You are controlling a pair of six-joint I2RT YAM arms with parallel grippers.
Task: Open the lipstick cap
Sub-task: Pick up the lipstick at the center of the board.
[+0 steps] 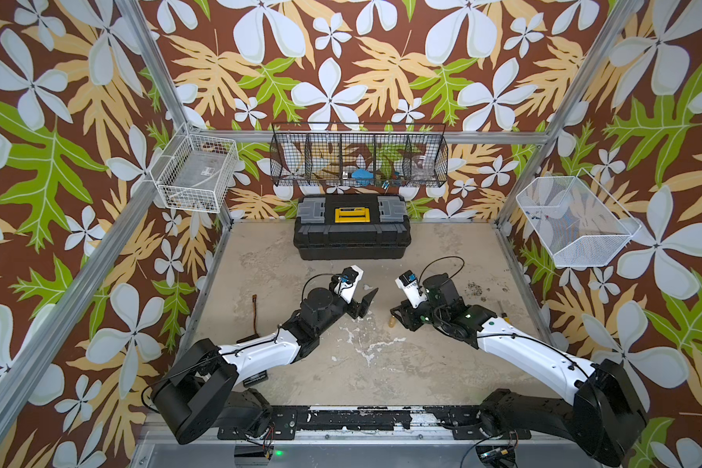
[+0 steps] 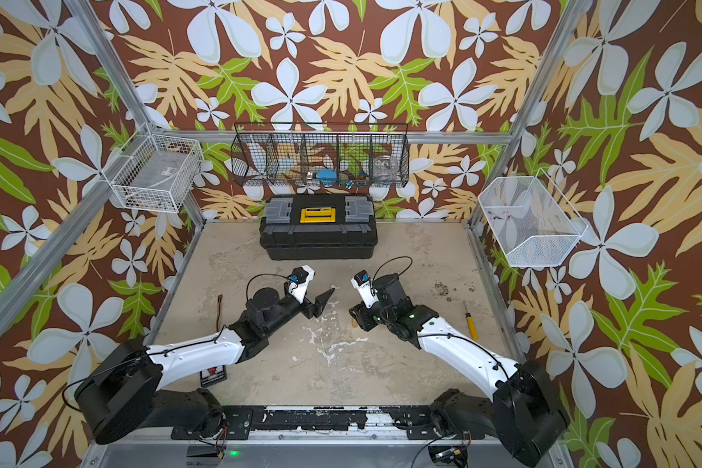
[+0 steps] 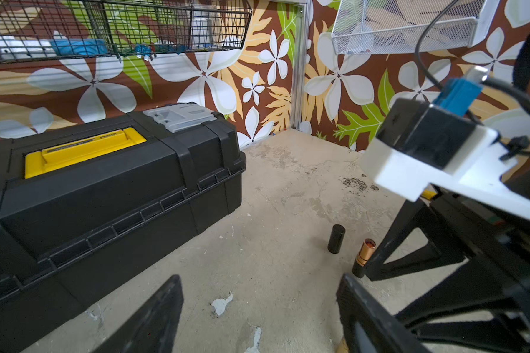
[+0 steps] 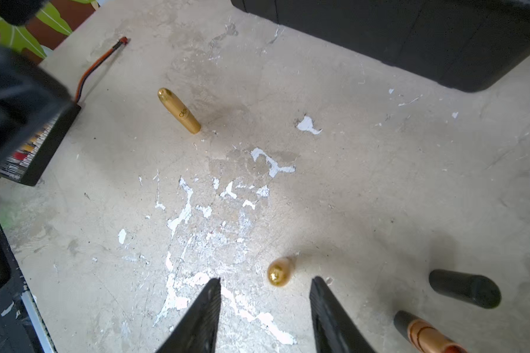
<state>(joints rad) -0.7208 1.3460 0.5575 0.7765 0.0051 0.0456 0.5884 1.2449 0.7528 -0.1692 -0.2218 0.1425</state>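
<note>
Lipstick (image 3: 364, 257): stands upright on the table (image 3: 282, 189), black base down, copper sleeve bare at the top. Cap (image 3: 336, 239): black, off the lipstick, stood upright just beside it and not touching it. Both pieces are hidden under the right arm in both top views. Judged: the cap is already off, and the two pieces are stood on end so that neither can roll.

Right gripper (image 4: 266, 279): fingers are parted to a middling gap and nothing is held between them. The lipstick is seen just outside one finger, with the cap a little beyond it. Left gripper (image 3: 259, 279): fingers are spread wide and are empty, and the gripper is held clear of the table, facing the right gripper across a bare gap. Judged: neither piece needs holding any more.

Around: a gold tube (image 4: 278, 272) stands directly ahead of the right fingertips. A second gold tube (image 4: 179, 110) stands well apart, toward the battery pack (image 4: 40, 146). A toolbox (image 1: 351, 229) is set against the back wall. A screwdriver (image 2: 471, 326) lies beside the right arm, near the table edge.

In the way: the gold tube can be knocked by any forward move of the right gripper. The lipstick, so close to the finger, can be tipped by a sideways swing. A straight lift is judged safest.
</note>
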